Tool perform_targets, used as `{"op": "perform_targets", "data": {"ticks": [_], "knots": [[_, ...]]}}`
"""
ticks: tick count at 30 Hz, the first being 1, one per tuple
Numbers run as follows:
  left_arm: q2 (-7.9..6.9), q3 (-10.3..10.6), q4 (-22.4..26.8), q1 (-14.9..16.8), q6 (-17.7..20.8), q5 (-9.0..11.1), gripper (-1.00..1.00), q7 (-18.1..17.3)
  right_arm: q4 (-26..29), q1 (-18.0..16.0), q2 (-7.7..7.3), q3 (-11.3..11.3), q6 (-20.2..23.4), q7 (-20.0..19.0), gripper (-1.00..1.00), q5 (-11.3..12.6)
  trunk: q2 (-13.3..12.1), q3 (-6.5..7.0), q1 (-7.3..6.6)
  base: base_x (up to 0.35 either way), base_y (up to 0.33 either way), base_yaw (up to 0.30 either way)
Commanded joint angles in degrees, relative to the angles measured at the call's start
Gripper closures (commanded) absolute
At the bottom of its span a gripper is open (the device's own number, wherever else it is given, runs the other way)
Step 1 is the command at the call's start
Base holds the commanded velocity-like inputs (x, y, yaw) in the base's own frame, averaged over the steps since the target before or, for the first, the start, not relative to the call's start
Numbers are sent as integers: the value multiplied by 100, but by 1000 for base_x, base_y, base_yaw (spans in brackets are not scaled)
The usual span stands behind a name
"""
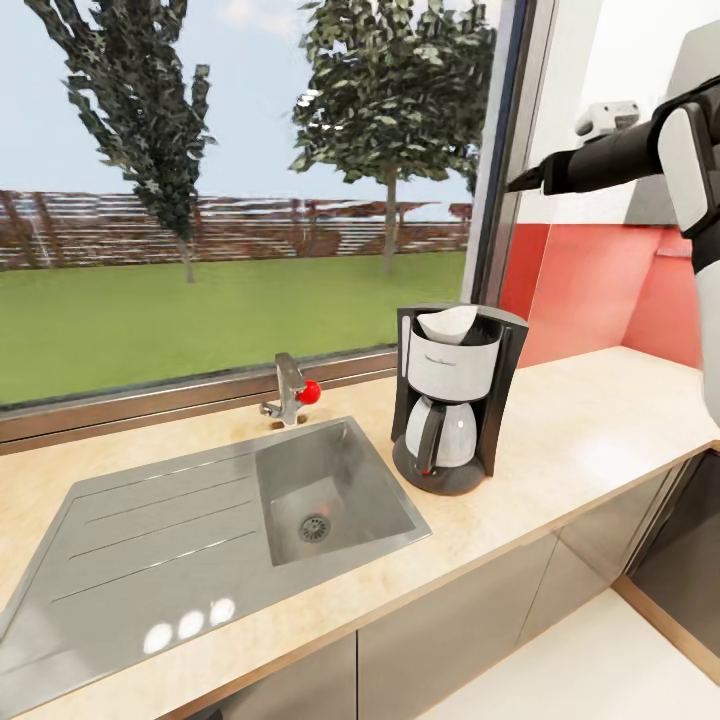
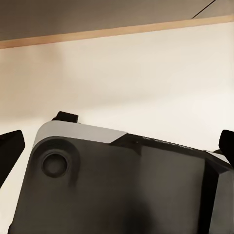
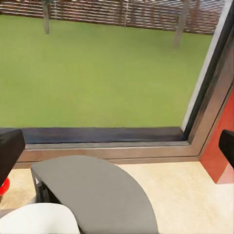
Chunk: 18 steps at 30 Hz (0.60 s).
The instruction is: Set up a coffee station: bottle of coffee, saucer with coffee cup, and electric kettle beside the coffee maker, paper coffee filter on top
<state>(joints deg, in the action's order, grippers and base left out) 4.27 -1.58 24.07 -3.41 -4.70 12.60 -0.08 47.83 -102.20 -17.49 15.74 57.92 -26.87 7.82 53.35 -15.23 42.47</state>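
The coffee maker (image 1: 455, 400), black-framed with a white front and a white carafe, stands on the light wood countertop (image 1: 590, 420) just right of the sink. A white paper coffee filter (image 1: 448, 323) lies in its open top. My right gripper (image 1: 522, 182) hangs high above and to the right of the machine, pointing left toward the window. In the right wrist view that gripper (image 3: 117, 146) is open with nothing between its fingers, looking down on the machine's grey lid (image 3: 97, 195) and the filter (image 3: 39, 219). My left gripper (image 2: 117, 146) is open over a dark robot part and pale floor.
A steel sink (image 1: 330, 490) with a drainboard is inset left of the machine, and a faucet (image 1: 288, 390) with a red knob stands behind it. A big window runs along the back. A red wall panel (image 1: 590, 290) closes the right corner. Grey cabinet fronts (image 1: 450, 640) sit below.
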Motion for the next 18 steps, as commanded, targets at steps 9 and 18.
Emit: {"op": "perform_targets", "data": {"ticks": [9, 18], "knots": [[4, -17, 10, -2, -4, 23, -100, -1, 135, 114, -310, 17, 26, -445, -100, 69, 5, -7, 1, -172, 0, 0], [4, -14, 10, -2, -4, 23, -100, -1, 120, 213, -651, 20, 9, -529, -100, 70, 5, -7, 1, -137, 0, 0]]}}
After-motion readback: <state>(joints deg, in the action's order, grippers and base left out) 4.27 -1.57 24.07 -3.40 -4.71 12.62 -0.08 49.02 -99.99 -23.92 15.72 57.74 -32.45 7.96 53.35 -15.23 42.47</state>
